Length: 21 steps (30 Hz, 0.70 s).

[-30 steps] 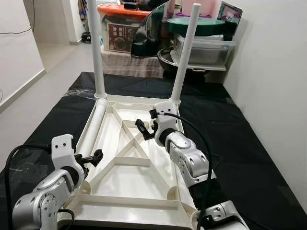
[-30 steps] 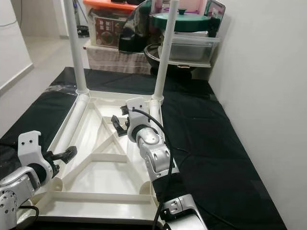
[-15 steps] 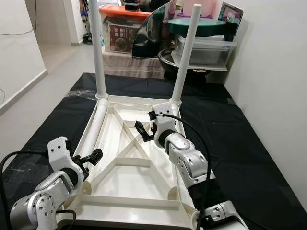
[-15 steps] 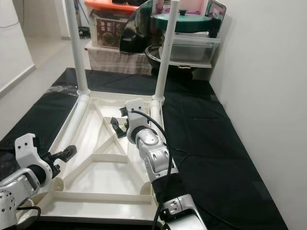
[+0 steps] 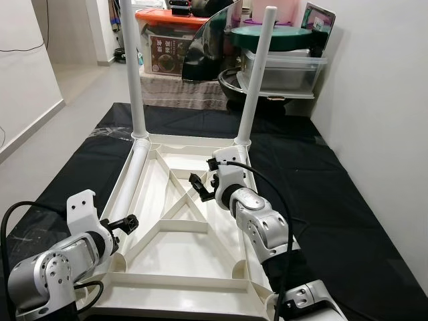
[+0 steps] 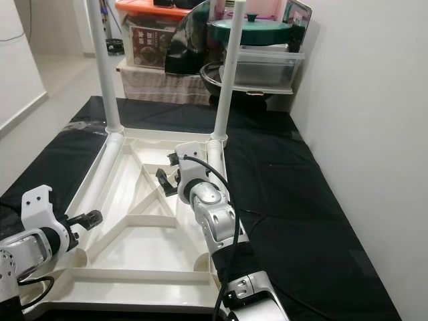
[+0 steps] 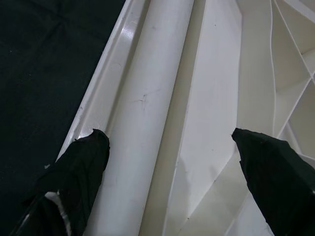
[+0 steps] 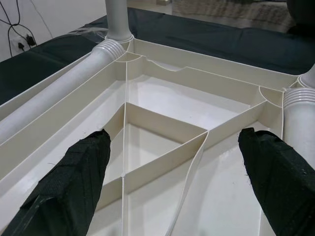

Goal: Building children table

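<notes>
The white plastic tabletop (image 5: 180, 247) lies upside down on a black sheet (image 5: 334, 214) spread over a table, its ribbed underside up: raised walls run along the rim and two diagonal ribs cross in the middle.

At the sheet's left side, the left pincer (image 5: 122, 224) hovers at the tabletop's left edge, near its near-left corner. Its fingers (image 7: 83, 162) are spread wide and hold nothing; in the left wrist view they straddle a loose white leg (image 5: 134, 175) that lies in the channel along that left edge.

A second leg (image 5: 132, 67) stands upright in the socket at the far-left corner. A third leg (image 5: 257, 73) stands in the far-right corner socket, leaning a little to the right.

The right pincer (image 5: 199, 187) hangs over the middle of the underside, just above the crossing ribs, with its arm lying along the tabletop's right edge. Its fingers (image 8: 74, 177) are also wide apart and empty.

Beyond the sheet's far edge sit stacked boxes (image 5: 284, 70) and a dark pot (image 5: 231, 80).
</notes>
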{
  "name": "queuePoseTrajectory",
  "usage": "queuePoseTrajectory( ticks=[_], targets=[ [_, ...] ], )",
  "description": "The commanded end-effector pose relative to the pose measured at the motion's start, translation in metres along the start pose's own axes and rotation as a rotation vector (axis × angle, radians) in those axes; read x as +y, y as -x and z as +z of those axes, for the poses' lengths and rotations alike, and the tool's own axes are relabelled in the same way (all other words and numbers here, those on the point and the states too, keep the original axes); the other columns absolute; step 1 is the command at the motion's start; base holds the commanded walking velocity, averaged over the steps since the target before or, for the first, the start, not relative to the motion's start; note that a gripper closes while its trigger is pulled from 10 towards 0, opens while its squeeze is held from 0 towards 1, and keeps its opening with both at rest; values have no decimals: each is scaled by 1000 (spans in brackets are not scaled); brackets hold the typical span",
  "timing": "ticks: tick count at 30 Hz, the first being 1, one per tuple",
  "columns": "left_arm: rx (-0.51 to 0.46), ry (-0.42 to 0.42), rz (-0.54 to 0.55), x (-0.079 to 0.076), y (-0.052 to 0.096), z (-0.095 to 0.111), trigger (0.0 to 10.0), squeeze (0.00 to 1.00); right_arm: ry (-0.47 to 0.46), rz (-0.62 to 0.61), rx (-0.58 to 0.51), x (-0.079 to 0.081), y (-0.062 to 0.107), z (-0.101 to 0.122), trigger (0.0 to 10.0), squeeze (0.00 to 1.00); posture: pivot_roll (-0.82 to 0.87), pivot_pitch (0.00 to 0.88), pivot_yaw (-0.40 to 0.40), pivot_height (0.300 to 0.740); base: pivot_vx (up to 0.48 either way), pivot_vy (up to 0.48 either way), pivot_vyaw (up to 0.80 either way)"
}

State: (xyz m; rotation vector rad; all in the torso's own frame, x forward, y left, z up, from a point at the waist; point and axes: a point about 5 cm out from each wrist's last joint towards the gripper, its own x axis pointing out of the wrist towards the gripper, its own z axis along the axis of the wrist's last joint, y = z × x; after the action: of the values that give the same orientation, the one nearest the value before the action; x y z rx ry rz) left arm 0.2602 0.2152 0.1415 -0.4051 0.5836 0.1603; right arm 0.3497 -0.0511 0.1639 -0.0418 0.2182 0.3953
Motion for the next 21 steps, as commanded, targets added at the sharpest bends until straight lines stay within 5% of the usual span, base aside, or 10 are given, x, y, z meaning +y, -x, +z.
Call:
queuePoseTrajectory(
  ticks=[1,6,8,14,15,21],
  targets=[
    [43,7,36,7,-2,-4,10000,0,-9,-7,19,-1,0,-2,10000,0,90,0,-74,740,0,0,0],
    [80,38,23,7,-5,-10,10000,0,-7,-10,32,-1,0,-4,10000,0,86,0,-70,740,0,0,0],
    [193,102,-32,4,-11,-28,10000,0,5,-27,80,-5,-1,-10,10000,0,79,0,-62,740,0,0,0],
    [231,122,-55,3,-12,-34,10000,0,9,-36,98,-7,-1,-13,10000,0,74,0,-54,740,0,0,0],
    [217,214,-121,2,-13,-35,10000,0,15,-50,109,-8,0,-15,10000,0,69,0,-52,740,0,0,0],
    [148,407,-263,6,-12,-43,10000,0,32,-63,116,-8,1,-17,10000,0,66,0,-68,740,0,0,0]
  ],
)
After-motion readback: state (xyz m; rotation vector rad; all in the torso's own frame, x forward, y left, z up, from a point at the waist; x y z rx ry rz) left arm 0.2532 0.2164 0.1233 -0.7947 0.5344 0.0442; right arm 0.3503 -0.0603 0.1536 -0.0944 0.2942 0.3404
